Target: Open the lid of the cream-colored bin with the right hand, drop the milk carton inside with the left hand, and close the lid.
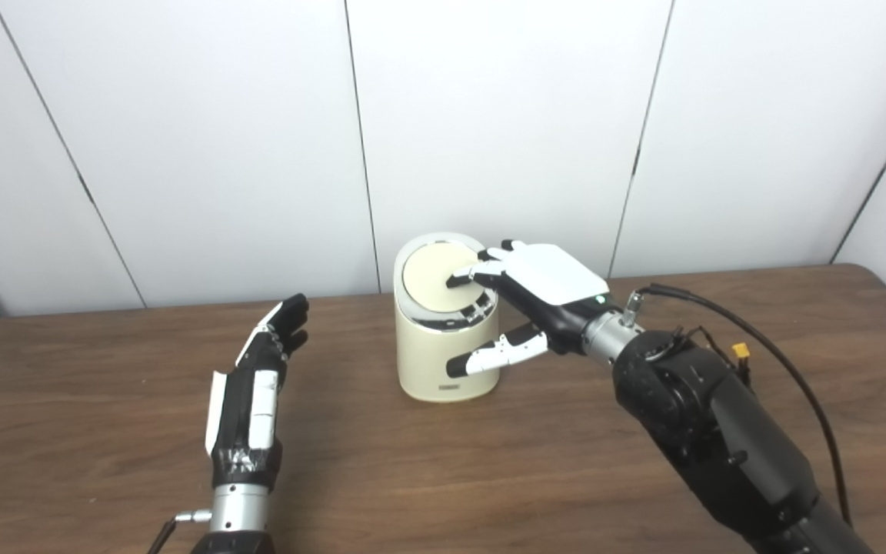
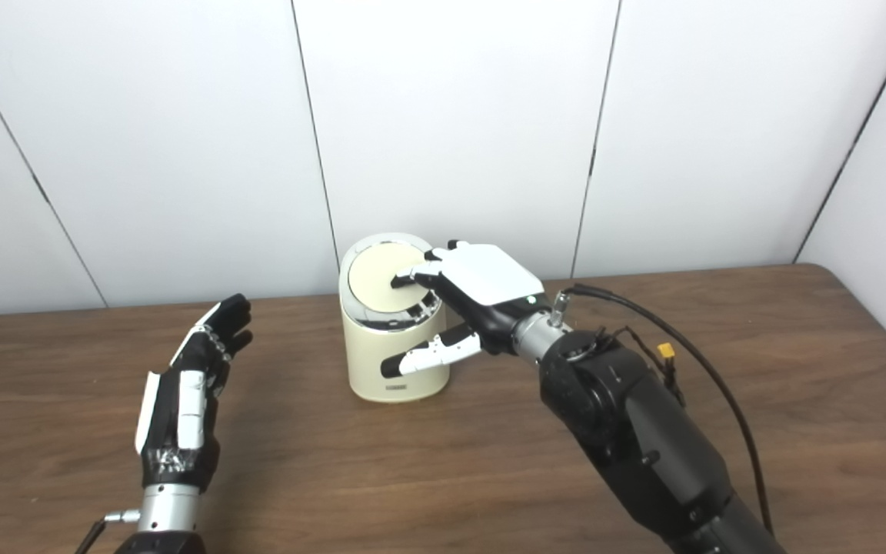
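Cream bin (image 1: 443, 350) mid-bench, lid (image 1: 437, 278) down; right hand (image 1: 539, 288) grasps nothing, fingertips (image 1: 460, 279) on lid, likely stiff, slick push-top; left hand (image 1: 254, 392) released, empty; carton unseen.

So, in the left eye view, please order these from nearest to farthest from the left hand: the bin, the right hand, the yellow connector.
1. Cream-colored bin, to the left hand's right, mid-table.
2. Right hand, resting on the bin's lid.
3. Yellow connector, far right on the right arm.
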### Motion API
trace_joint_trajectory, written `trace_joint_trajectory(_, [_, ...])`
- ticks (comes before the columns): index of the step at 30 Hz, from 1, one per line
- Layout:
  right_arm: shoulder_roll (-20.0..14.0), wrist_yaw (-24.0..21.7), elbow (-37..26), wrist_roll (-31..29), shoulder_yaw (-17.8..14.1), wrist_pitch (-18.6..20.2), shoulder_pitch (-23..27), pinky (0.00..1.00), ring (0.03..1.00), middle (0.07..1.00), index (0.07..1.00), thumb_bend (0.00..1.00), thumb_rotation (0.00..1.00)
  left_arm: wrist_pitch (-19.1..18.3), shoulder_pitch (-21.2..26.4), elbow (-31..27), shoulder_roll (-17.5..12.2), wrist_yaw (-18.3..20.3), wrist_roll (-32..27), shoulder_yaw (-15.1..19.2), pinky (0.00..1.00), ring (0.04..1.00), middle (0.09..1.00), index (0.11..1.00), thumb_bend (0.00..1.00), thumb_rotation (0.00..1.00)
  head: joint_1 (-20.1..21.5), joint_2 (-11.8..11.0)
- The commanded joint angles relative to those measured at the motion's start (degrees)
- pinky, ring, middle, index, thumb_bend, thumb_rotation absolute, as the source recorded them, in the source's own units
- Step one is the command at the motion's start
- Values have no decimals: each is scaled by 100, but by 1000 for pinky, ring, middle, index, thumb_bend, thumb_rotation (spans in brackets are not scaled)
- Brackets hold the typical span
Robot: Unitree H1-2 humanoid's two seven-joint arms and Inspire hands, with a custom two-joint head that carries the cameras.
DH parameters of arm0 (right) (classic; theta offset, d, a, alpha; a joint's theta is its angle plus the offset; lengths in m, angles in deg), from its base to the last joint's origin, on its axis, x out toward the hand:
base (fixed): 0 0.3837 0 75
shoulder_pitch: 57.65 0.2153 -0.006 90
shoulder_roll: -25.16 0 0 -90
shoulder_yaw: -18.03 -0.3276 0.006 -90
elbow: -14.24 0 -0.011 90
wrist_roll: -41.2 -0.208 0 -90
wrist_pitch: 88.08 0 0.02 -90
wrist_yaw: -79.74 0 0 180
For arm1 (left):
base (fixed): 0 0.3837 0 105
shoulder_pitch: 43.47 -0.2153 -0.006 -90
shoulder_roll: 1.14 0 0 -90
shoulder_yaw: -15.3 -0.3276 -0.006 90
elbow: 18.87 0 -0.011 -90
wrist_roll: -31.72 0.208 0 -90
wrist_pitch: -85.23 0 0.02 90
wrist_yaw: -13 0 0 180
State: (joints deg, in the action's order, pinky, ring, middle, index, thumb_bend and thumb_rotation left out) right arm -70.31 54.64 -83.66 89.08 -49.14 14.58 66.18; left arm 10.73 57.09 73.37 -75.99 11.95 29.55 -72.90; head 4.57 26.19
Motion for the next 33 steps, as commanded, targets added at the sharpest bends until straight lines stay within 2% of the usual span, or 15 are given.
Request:
trace_joint_trajectory(1, [-133,-441,358,180,103,328,-153,1000,940,843,810,838,829,260,231,-79,3,-8,46,2,885,897,872,871,730,939,5,4])
trace_joint_trajectory(9, [-122,-428,251,104,50,305,-164,1000,940,842,818,834,830,249,231,-94,16,-59,90,-3,885,895,870,870,723,941,-40,-17])
trace_joint_trajectory(13, [53,240,-73,-280,-360,11,-303,1000,938,871,867,781,783,192,199,-149,11,-57,72,-10,878,889,866,867,730,939,-52,-8])
trace_joint_trajectory(17, [376,1097,-477,-653,-878,-290,-466,966,978,957,961,732,785,248,178,-147,-16,-15,37,-22,880,891,873,873,718,946,-65,-5])
trace_joint_trajectory(19, [530,1498,-629,-888,-1166,-530,-530,954,990,990,991,710,792,248,163,-159,-30,14,-3,-24,890,895,875,875,708,956,-65,4])
trace_joint_trajectory(24, [781,2221,-982,-1269,-1727,-945,-646,897,996,1000,1000,701,859,251,148,-161,-38,34,-46,-4,907,902,875,875,699,969,-72,13])
trace_joint_trajectory(27, [918,2555,-1226,-1472,-1992,-1087,-774,907,988,1000,997,622,899,283,150,-137,-44,8,-17,15,907,903,876,874,699,971,-89,22])
trace_joint_trajectory(30, [1081,2748,-1314,-1724,-2195,-1082,-918,850,938,983,979,432,882,288,133,-155,-27,7,-96,43,896,892,875,871,696,964,-108,33])
trace_joint_trajectory(31, [1128,2812,-1293,-1835,-2281,-1075,-986,866,944,976,967,379,883,324,125,-156,-14,9,-151,59,888,886,872,867,695,957,-112,36])
trace_joint_trajectory(33, [1187,2930,-1212,-2012,-2407,-1128,-1104,850,936,952,936,307,897,372,101,-175,5,8,-229,88,875,877,866,861,683,955,-119,58])
